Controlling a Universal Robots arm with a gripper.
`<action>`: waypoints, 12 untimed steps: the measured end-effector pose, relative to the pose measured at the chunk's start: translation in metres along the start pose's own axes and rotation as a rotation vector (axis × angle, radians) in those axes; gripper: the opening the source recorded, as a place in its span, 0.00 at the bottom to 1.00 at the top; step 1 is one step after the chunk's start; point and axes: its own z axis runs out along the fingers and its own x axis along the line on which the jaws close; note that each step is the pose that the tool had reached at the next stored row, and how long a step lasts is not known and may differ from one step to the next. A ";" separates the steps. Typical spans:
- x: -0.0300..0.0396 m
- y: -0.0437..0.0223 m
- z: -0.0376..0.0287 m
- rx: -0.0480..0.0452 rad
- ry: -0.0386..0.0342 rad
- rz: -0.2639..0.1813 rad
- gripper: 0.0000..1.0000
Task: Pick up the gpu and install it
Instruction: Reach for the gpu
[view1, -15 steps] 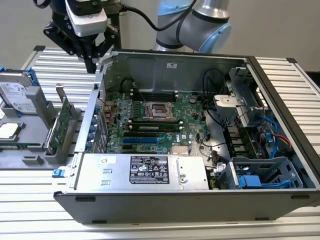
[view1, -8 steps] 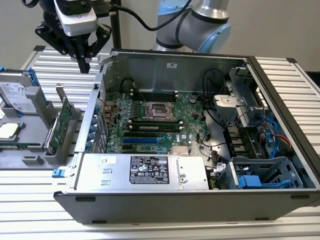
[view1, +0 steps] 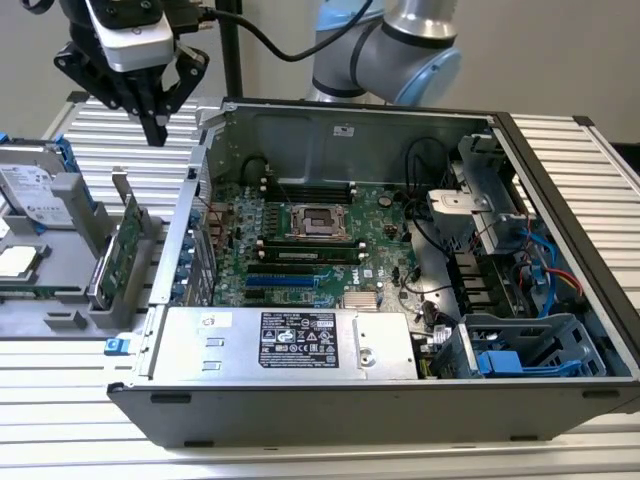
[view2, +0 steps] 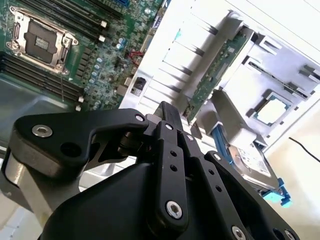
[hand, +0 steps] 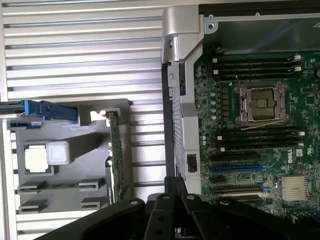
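1. Ribbed aluminium table (view1: 100, 135) carries an open computer case (view1: 560, 170). Toward the exterior view's left it also carries a grey parts fixture (view1: 60, 305).
2. Gpu (view1: 122, 248): stands on its long edge in a slot of the fixture, just beside the case's outer wall, with a metal bracket rising at one end. In the first wrist view the card appears edge-on as a thin green strip.
3. Gripper (view1: 157, 128): hangs above the table, well apart from the gpu. Its fingers are pressed together with nothing between them.
4. Motherboard (view1: 300, 240): lies inside the case, with its blue expansion slot (view1: 285, 283) unoccupied.
5. Hard drive (view1: 35, 190) and processor (view1: 18, 262): rest in other bays of the fixture.
6. Handling (judged): the card is probably light and stiff but fragile, with delicate components.
7. Grasp (judged): the exposed upper edge near mid-length looks the best hold, with the pads on the two flat faces and clear of the contact edge.
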 end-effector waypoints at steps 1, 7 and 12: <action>0.0016 -0.0001 0.0000 0.0000 0.0000 0.000 0.00; 0.0107 -0.0008 -0.0003 0.0000 0.0001 0.000 0.00; 0.0179 -0.0012 -0.0005 0.0000 0.0000 0.000 0.00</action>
